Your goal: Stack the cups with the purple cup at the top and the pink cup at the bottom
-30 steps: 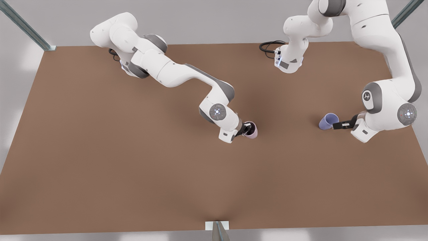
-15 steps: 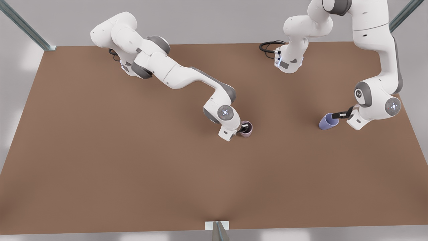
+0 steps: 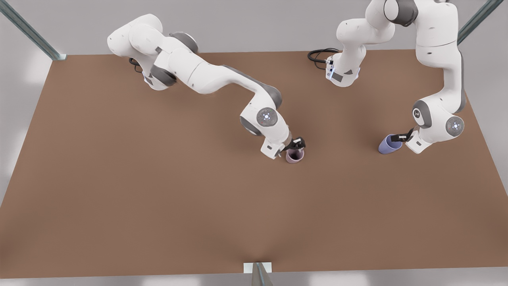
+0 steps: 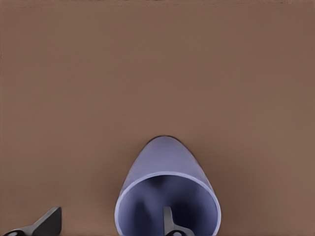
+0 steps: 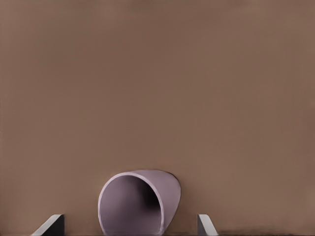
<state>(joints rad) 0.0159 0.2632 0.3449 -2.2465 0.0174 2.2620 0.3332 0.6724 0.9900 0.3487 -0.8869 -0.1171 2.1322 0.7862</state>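
The pink cup [image 3: 295, 155] stands on the brown table [image 3: 158, 190] near the middle, its mouth facing up. My right gripper [image 3: 297, 142] hovers just behind its rim, open. In the right wrist view the pink cup [image 5: 140, 201] lies between the two spread fingertips [image 5: 54, 223] without touching them. The purple cup [image 3: 389, 144] stands toward the front view's right. My left gripper [image 3: 397, 138] is open at its rim. In the left wrist view one finger [image 4: 168, 221] is inside the purple cup [image 4: 165, 167] and the other is outside its wall.
A black cable [image 3: 319, 55] coils at the far table edge beside one arm's base. Metal frame posts [image 3: 31, 31] stand at the far corners, and a bracket [image 3: 258, 270] sits at the near edge.
My right gripper has pulled back off the pink cup, which stays on the table, slightly shifted. The left arm has swung toward the far side, and its fingers now sit at the purple cup's rim.
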